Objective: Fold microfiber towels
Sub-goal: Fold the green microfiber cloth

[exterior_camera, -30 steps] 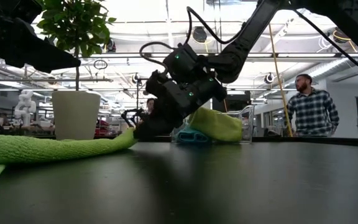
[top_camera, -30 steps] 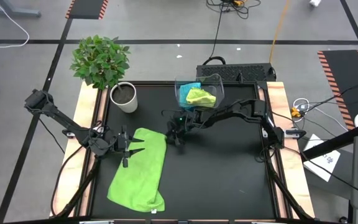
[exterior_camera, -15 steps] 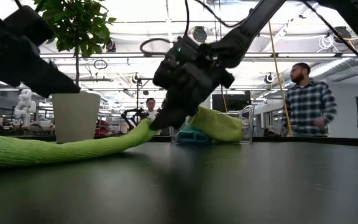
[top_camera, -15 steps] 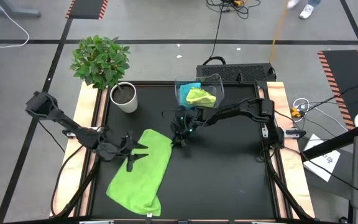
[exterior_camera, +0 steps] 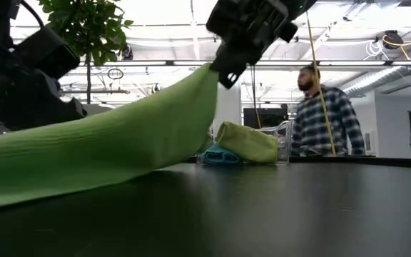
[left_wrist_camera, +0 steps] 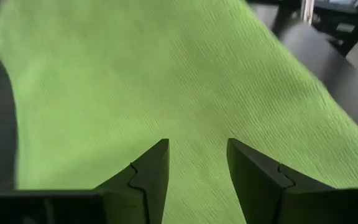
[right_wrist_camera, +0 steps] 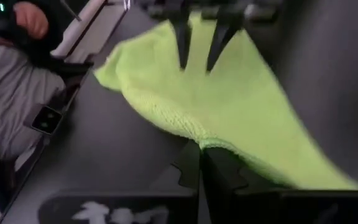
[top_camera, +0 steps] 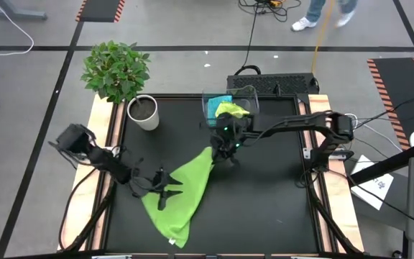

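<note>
A lime-green towel [top_camera: 182, 194] lies slanting across the table's near left part, its far corner raised. My right gripper [top_camera: 219, 150] is shut on that corner, well above the table in the low view [exterior_camera: 223, 71]. My left gripper [top_camera: 162, 193] is open over the towel's left part, its fingers spread above the cloth [left_wrist_camera: 194, 165]. A second lime-green towel [top_camera: 230, 109] and a turquoise towel [top_camera: 218, 102] lie bunched in the clear bin [top_camera: 244, 97] at the far edge. My right gripper pinches the towel's far corner [right_wrist_camera: 213, 144] between its two shut fingers; one layer or several, I cannot tell. The corner is lifted clear, and the cloth slopes down from it, drawn fairly taut [exterior_camera: 105, 150], to its near end on the table [top_camera: 175, 234]. My left gripper's open fingers [left_wrist_camera: 157, 171] stand just over the cloth; I cannot tell whether they touch it.
A white pot with a leafy plant [top_camera: 144, 113] stands at the far left corner. The black tabletop [top_camera: 264, 201] is bordered by wooden rails. A person in a plaid shirt [exterior_camera: 320, 114] walks in the room beyond the table.
My right gripper has risen and gone a little toward the table's right edge, carrying the towel's far corner up. The flat towel is now drawn into a slanting sheet, its near end still on the table. My left gripper has gone toward the near edge, over the towel.
</note>
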Robot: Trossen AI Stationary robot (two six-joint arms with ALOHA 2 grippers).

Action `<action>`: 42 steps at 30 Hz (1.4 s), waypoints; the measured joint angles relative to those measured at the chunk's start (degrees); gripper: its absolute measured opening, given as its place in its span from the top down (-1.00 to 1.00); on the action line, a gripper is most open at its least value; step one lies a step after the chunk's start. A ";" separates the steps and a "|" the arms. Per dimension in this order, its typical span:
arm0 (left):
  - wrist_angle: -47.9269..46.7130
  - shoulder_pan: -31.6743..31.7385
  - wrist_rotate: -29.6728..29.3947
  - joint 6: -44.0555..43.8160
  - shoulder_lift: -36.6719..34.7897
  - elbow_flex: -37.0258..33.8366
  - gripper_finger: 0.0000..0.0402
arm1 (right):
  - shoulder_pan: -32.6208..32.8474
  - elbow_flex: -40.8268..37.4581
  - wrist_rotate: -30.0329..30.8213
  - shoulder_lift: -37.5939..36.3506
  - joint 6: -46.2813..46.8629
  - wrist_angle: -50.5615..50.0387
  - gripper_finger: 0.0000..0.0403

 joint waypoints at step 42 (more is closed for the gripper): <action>3.23 11.00 5.55 -10.49 18.91 11.16 0.19 | 23.88 -14.34 19.38 -4.54 -0.45 15.69 0.45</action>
